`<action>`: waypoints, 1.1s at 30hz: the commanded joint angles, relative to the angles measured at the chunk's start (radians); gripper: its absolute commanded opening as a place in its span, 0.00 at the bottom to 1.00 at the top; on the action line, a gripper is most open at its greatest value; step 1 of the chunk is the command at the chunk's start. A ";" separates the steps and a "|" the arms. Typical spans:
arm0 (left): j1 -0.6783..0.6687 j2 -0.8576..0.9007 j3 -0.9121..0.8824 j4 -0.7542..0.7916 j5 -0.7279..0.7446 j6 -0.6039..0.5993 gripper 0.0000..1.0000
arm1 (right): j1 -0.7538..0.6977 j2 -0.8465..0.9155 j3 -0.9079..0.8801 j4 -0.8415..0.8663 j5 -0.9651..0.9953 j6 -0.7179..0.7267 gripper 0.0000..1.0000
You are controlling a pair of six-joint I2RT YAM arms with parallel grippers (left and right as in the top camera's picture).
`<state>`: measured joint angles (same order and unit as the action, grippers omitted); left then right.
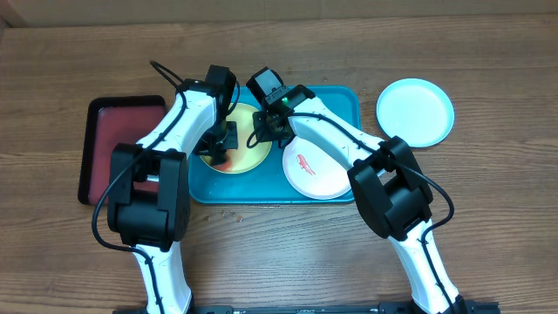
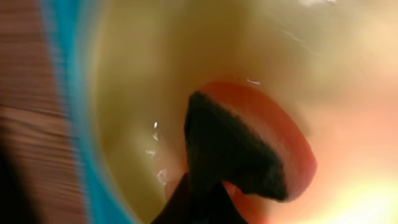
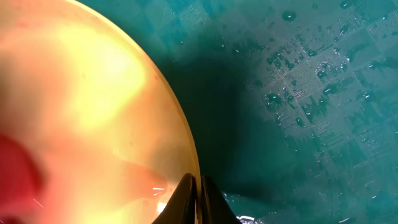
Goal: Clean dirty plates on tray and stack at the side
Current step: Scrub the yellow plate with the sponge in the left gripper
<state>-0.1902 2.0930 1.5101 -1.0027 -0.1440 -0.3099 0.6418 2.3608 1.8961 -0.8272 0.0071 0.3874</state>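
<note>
The yellow-green plate [image 1: 248, 146] lies in the left half of the turquoise tray [image 1: 344, 96]. My left gripper [image 1: 218, 144] is shut on a dark-faced orange sponge [image 2: 242, 149] and presses it onto this plate [image 2: 155, 74]. My right gripper [image 1: 261, 135] is shut on the plate's right rim [image 3: 81, 93], its fingers [image 3: 198, 193] pinching the edge above the wet tray floor [image 3: 298, 93]. The white plate [image 1: 314, 166], with a red smear, lies in the tray's right half. The pale blue plate [image 1: 415, 112] sits on the table to the right of the tray.
A smaller dark red tray with a black rim [image 1: 122, 144] lies on the wooden table just left of the turquoise tray. Both arms cross over the tray's left half. Small crumbs lie on the table in front of the tray [image 1: 231, 212].
</note>
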 commanded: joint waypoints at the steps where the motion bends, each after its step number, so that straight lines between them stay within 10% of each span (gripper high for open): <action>1: 0.003 0.023 0.009 0.053 -0.329 0.018 0.05 | -0.010 0.020 -0.027 -0.020 0.043 -0.022 0.04; 17: -0.023 0.023 0.011 0.328 0.408 -0.011 0.05 | -0.010 0.020 -0.027 -0.016 0.043 -0.022 0.04; 24: -0.027 0.023 0.011 0.142 0.344 0.053 0.05 | -0.010 0.020 -0.027 -0.016 0.043 -0.022 0.04; 33: -0.020 0.023 0.011 0.052 -0.290 0.044 0.04 | -0.010 0.020 -0.027 -0.013 0.043 -0.022 0.04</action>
<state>-0.2195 2.0975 1.5185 -0.9627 -0.0994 -0.2771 0.6392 2.3608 1.8961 -0.8234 0.0002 0.3878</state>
